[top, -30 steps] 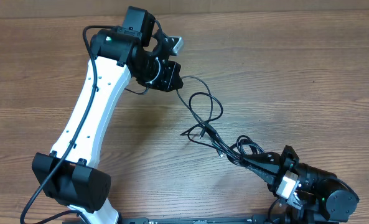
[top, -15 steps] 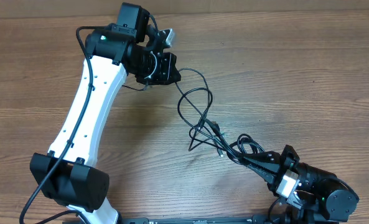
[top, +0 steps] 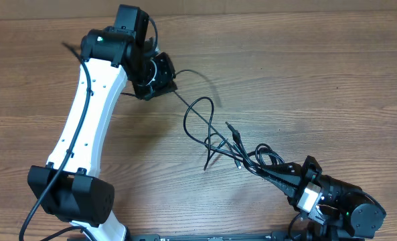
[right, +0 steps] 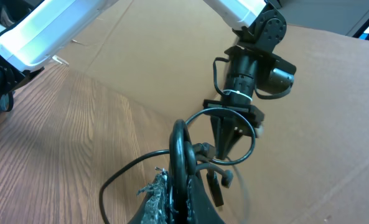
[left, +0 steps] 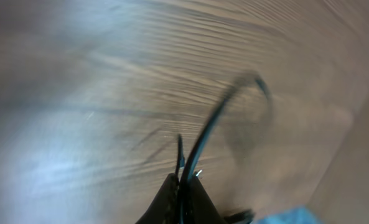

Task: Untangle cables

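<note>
The left tool (top: pixel 168 86) has drawn farther away, stretching the cables (top: pixel 248 159) between it and the right tool (top: pixel 265 173); both clamp strands; pull slowly, lest loops knot.

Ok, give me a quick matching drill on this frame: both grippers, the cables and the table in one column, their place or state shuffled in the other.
1. left gripper
2. right gripper
3. cables
4. table

A. brown wood grain
B. shut on one cable, upper left overhead
C. black loops slung between both grippers
D. shut on cable bundle, lower right overhead

Pairs: 1-B, 2-D, 3-C, 4-A
</note>
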Available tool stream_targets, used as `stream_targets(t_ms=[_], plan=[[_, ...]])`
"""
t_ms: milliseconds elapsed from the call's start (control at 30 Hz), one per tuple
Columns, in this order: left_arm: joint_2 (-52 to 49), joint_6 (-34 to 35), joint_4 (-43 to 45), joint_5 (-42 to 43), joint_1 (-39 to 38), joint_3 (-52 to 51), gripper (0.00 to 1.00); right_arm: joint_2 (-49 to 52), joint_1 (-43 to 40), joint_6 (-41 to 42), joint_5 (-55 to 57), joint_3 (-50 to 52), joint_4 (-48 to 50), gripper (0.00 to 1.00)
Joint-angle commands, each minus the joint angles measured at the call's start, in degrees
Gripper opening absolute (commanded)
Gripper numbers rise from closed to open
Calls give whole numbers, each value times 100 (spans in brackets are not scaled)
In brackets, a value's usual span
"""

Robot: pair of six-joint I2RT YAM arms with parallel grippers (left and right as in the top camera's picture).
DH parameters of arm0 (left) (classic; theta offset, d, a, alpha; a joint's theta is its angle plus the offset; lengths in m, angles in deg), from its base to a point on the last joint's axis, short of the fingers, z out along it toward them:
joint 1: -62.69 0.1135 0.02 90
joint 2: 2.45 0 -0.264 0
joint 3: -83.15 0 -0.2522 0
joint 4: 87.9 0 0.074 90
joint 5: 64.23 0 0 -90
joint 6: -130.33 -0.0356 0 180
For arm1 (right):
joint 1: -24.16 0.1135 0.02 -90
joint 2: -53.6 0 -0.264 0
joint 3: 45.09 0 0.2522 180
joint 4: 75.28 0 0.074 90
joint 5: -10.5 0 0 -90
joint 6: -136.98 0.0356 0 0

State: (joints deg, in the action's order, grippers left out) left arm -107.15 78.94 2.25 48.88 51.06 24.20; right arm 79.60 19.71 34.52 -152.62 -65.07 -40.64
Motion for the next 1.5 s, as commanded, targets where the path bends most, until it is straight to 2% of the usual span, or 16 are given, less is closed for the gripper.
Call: stream_targets(t_ms=[0,167,233,300,433,600,867,1067,1133,1467], plan=[[-28,1231,55,-1392,350,44,6,-72,26,42,-302,-63,70,4],[-28,1565,-94,-1585,348,44,21,-72,26,42,-302,-63,70,4],[-28,1563,-107,-1591,348,46,31,-72,26,42,-302,-63,70,4],[-28,1552,-122,-1589,348,44,46,-72,26,42,-302,-66,70,4],[-28,1108,-260,-1587,337,46,100,-72,26,42,-302,-66,70,4],[-28,262,-369,-1547,337,44,100,-72,26,42,-302,-66,72,4],[-28,-1346,-678,-951,304,46,100,-72,26,90,-302,-66,72,4],[-28,-2479,-992,-953,105,44,100,-72,26,1027,-127,-66,74,4],[-28,-2649,-1003,-960,24,46,100,-72,26,1467,146,-68,81,4],[-28,-2662,-715,-1040,-81,44,100,164,24,3279,1543,-422,24,4]])
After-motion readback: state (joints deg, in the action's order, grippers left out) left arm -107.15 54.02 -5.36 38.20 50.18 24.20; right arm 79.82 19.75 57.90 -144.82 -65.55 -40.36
